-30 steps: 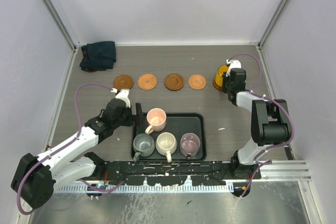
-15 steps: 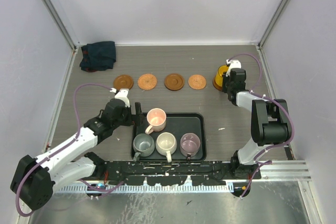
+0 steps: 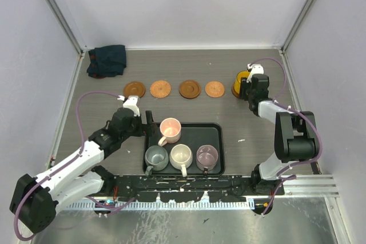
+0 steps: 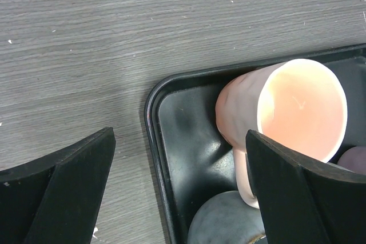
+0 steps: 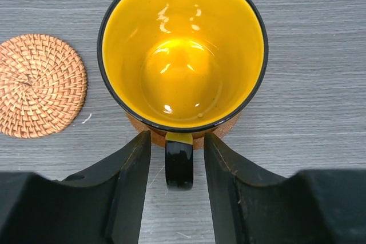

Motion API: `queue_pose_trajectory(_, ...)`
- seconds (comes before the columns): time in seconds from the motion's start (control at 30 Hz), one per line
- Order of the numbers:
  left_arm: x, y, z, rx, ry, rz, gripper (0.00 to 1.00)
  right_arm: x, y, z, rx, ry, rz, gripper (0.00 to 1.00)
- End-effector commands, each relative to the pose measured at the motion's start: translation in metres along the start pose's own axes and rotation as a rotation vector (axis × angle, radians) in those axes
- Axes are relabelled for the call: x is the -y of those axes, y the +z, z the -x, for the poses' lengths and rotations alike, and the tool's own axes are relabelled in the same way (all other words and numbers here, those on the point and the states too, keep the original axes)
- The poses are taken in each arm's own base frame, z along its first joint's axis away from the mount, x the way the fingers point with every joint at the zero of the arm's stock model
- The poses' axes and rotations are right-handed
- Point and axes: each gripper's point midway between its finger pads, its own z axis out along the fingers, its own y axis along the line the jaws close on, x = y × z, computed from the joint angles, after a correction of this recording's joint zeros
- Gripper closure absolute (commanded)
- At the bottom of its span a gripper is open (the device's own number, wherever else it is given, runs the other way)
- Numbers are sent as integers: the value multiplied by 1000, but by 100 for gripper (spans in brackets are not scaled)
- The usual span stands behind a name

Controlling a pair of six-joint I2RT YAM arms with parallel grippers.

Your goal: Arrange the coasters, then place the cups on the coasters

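1. Beyond the far right corner of the black tray (image 3: 214, 132), the yellow cup (image 5: 180, 55) stands upright on a brown coaster (image 5: 220, 132), whose edge peeks out beneath it.
2. Our right gripper (image 5: 177, 141) straddles the cup's handle (image 5: 179, 167). Its jaws are partly spread, with a sliver of table showing on each side, and they hold nothing.
3. Four bare coasters (image 3: 160, 88) lie in a row beyond the tray's far edge.
4. Inside the tray, the pink cup (image 4: 286, 107) sits at the far left. The grey-green cup (image 3: 156, 157), cream cup (image 3: 181, 155) and mauve cup (image 3: 206, 155) line the near edge.
5. Our left gripper (image 4: 180, 136) hangs over the tray's far left corner. It is spread wide and empty, with the pink cup just beside one finger.
6. We judge that the coasters are arranged and the first of five cups is set down. Next, the right gripper must draw back without snagging the handle. The left must then close on the pink cup, lift it clear of the tray's rim and carry it to a bare coaster.
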Motion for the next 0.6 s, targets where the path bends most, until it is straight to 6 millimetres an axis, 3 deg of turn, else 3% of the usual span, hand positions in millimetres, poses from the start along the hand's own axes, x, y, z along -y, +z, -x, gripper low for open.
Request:
queue_pose_trajectory(0.0, 7, -5, 18, 63, -3, -21, 2, -2, -15, 36, 115, 16, 13, 52)
queue_pose_trajectory(0.3, 15, -12, 21, 73, 8, -67, 2, -1, -32, 43, 137, 39, 8, 49)
queue_pose_trajectory(0.57, 40, -26, 17, 51, 89, -187, 2, 6, -62, 54, 181, 121, -39, 42)
